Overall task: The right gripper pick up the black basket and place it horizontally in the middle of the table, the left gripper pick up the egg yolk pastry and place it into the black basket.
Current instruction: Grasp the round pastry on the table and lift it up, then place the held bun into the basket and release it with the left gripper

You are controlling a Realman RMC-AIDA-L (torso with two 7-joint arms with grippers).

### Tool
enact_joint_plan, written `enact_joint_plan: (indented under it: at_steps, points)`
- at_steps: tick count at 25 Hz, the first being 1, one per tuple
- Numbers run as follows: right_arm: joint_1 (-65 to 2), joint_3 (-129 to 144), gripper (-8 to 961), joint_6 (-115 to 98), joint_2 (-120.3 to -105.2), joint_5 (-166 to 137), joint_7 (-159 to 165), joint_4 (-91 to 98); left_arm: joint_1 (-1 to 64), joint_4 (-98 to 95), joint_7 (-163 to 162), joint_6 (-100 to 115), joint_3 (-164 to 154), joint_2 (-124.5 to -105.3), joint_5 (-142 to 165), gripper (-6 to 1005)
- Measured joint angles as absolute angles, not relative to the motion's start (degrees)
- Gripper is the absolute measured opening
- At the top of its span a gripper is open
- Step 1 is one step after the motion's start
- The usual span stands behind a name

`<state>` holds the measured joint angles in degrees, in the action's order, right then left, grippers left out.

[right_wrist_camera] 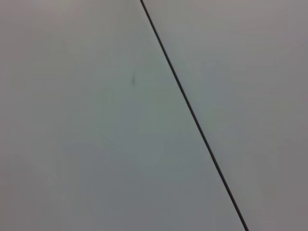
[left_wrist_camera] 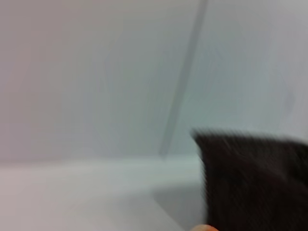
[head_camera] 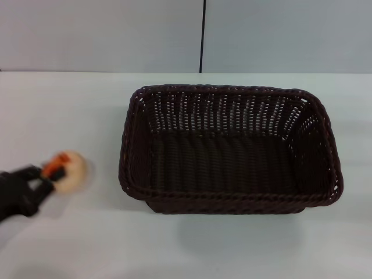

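Note:
The black basket (head_camera: 229, 150) lies lengthwise in the middle of the white table (head_camera: 64, 110), open side up and empty. The egg yolk pastry (head_camera: 68, 171), pale cream with an orange patch, is at the left, held by my left gripper (head_camera: 47, 177), whose black fingers close on its near side. It looks lifted slightly, with a shadow under it. The left wrist view shows the basket's side (left_wrist_camera: 255, 183) and a sliver of the pastry (left_wrist_camera: 204, 228) at the bottom edge. My right gripper is out of view.
A grey wall with a dark vertical seam (head_camera: 203, 35) stands behind the table. The right wrist view shows only that wall and its seam (right_wrist_camera: 192, 115). Bare tabletop lies left of and in front of the basket.

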<state>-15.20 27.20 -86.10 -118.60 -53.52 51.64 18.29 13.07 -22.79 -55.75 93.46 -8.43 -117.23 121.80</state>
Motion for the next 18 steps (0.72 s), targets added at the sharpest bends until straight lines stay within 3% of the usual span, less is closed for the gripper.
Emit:
enact_joint_plan:
  at_steps: [6,10,18]
  points:
    - [-15.2,26.8,630,-86.7,-118.67,-53.5,52.1,18.2,14.3,-22.7,-55.8,101.8,0.0,-116.28,118.1,187]
    - [-15.7,26.8,629,-87.1,-118.78,-53.5,52.1,17.8,19.9,-20.4,-56.1,107.2,-0.6,-118.05,115.8,170]
    - [-15.8,26.8,629,-87.6,-118.88,-53.5,52.2,16.6,27.1,-12.2,-54.8,102.8,-9.3,-118.32,116.2,97]
